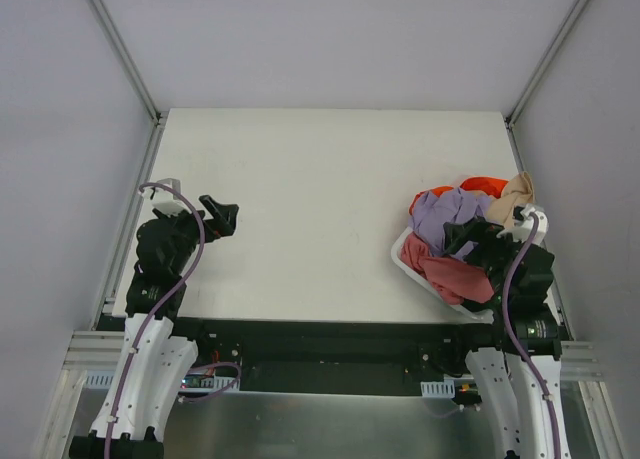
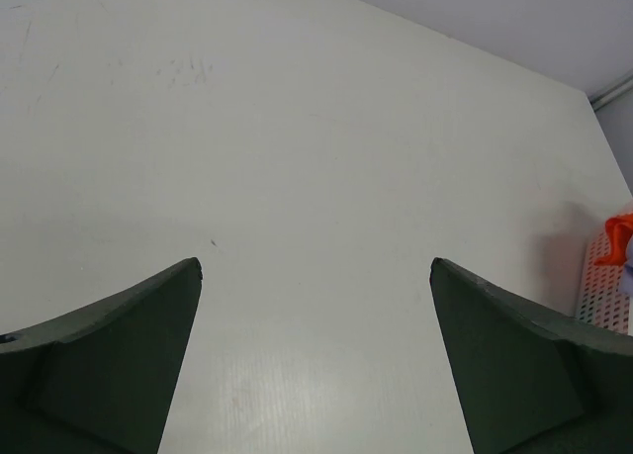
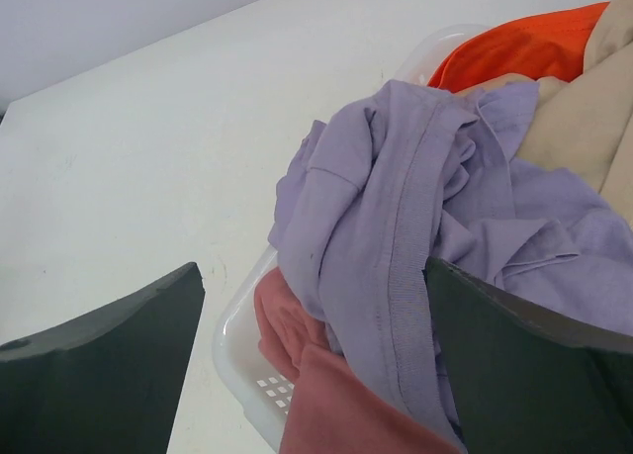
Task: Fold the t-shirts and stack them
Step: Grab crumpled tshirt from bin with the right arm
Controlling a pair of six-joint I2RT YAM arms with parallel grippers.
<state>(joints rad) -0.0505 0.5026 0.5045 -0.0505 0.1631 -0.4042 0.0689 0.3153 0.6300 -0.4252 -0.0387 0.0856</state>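
Observation:
Several crumpled t-shirts lie heaped in a white basket (image 1: 404, 256) at the table's right. The lavender shirt (image 1: 438, 211) lies on top, with the orange-red shirt (image 1: 484, 186), the beige shirt (image 1: 518, 192) and the dusty pink shirt (image 1: 452, 275) around it. My right gripper (image 1: 466, 241) hovers over the heap, open and empty. In the right wrist view the lavender shirt (image 3: 396, 227) hangs between my fingers, over the pink shirt (image 3: 326, 385). My left gripper (image 1: 222, 217) is open and empty above bare table at the left. The dark green shirt is hidden.
The white table (image 1: 320, 199) runs between grey side walls. In the left wrist view the basket's wall (image 2: 605, 294) and a bit of orange cloth (image 2: 619, 233) show at the far right edge.

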